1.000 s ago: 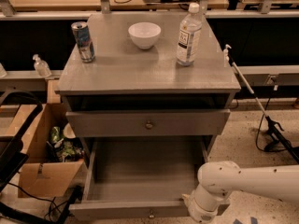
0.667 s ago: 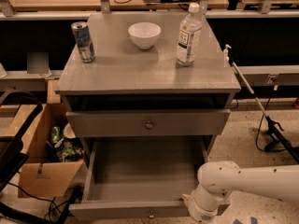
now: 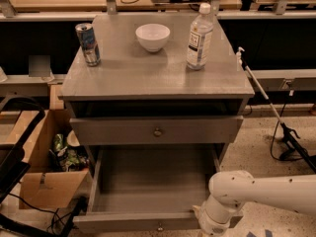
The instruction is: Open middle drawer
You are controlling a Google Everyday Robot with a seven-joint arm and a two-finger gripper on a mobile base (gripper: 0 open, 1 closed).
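The top drawer [image 3: 197, 130] is a wide low grey front with a small round metal knob [image 3: 157, 131], and it sits partly open under the cabinet top. Above it is a dark narrow slot [image 3: 153, 107]. Below it the middle drawer [image 3: 148, 181] is pulled out towards me and is empty inside. My white arm [image 3: 256, 191] reaches in from the right, and its wrist [image 3: 213, 221] is at the right front corner of the open middle drawer. The gripper lies below the bottom edge of the view, out of sight.
On the grey cabinet top [image 3: 123, 73] stand a drink can [image 3: 88, 43], a white bowl [image 3: 153, 36] and a water bottle [image 3: 199, 36]. A cardboard box with rubbish [image 3: 44, 162] stands to the left. A thin rod and cables [image 3: 276, 117] lie on the floor to the right.
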